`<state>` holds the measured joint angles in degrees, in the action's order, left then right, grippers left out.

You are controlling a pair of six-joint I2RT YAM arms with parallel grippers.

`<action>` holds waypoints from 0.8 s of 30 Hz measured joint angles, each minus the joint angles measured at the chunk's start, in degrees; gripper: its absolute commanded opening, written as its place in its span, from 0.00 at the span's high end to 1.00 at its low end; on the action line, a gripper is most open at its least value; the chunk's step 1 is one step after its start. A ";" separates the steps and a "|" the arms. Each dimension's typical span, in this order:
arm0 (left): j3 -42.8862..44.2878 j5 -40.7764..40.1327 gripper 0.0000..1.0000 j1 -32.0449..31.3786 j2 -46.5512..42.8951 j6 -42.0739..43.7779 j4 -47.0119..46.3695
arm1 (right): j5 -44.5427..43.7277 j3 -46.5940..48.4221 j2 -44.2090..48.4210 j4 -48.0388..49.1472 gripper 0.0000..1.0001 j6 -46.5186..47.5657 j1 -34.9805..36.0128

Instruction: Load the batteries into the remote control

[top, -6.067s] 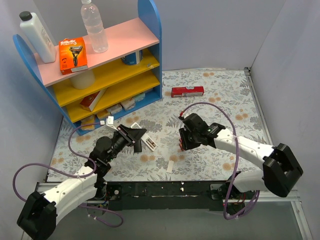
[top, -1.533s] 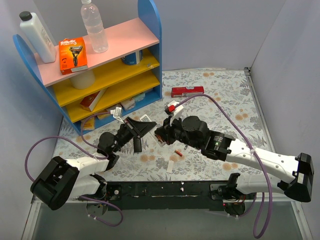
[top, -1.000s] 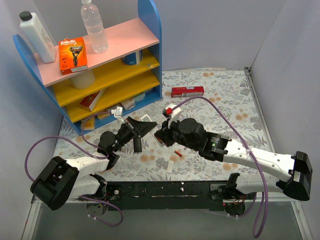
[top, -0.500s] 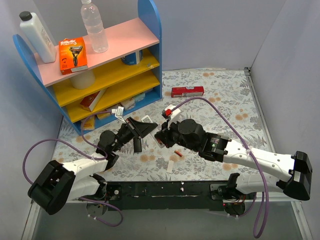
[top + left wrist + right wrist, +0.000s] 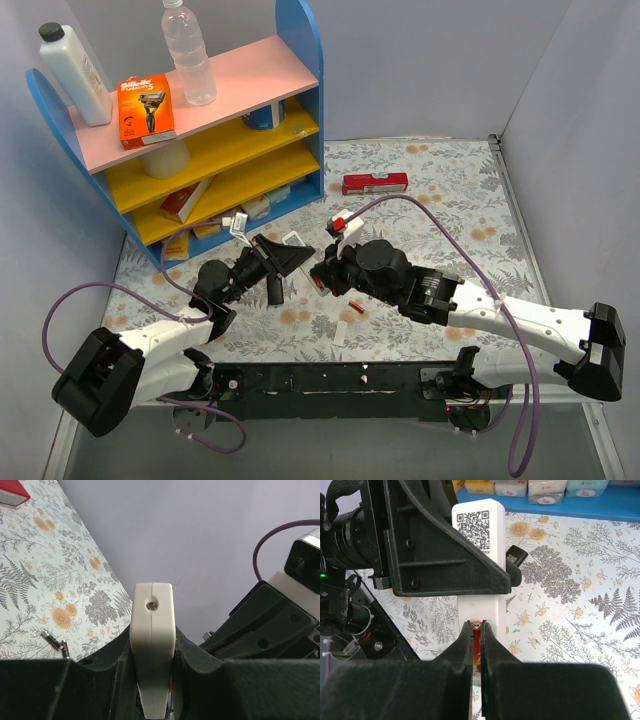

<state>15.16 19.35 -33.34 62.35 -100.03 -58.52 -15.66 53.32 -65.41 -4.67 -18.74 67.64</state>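
My left gripper [image 5: 283,257] is shut on the white remote control [image 5: 296,237] and holds it raised above the table. In the left wrist view the remote [image 5: 152,630] stands edge-on between the jaws of the left gripper [image 5: 152,652]. In the right wrist view the remote [image 5: 476,535] shows a QR label. My right gripper [image 5: 477,630] is shut on a red battery [image 5: 477,636], its tip at the remote's lower white part. In the top view the right gripper [image 5: 325,272] meets the remote. Loose batteries [image 5: 54,641] lie on the cloth; one red cell [image 5: 356,307] lies below the right gripper.
A blue shelf unit [image 5: 300,60] with bottles and boxes stands at the back left. A red box [image 5: 374,183] lies at the back middle. A small white strip [image 5: 341,333] lies near the front edge. The floral cloth [image 5: 450,210] covers the table.
Since six seconds ago my right gripper moved left to the remote with the red battery, and my left gripper lifted the remote. Over the last second both have hardly moved.
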 measured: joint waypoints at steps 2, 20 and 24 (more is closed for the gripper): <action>0.02 0.02 1.00 0.00 -0.35 0.17 0.22 | -0.68 -0.39 0.55 0.02 0.99 -0.76 0.02; 1.79 1.22 1.00 -0.02 -0.39 1.55 4.44 | -0.13 -2.03 1.73 1.53 0.99 -0.83 0.22; 2.32 1.75 1.00 -0.02 -0.39 1.99 4.72 | 0.85 -2.12 2.40 1.88 0.99 0.48 0.20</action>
<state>17.47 21.10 -33.36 61.95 -98.04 -53.80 -14.81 51.20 -63.00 -2.79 -18.26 67.83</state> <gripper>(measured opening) 0.242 0.050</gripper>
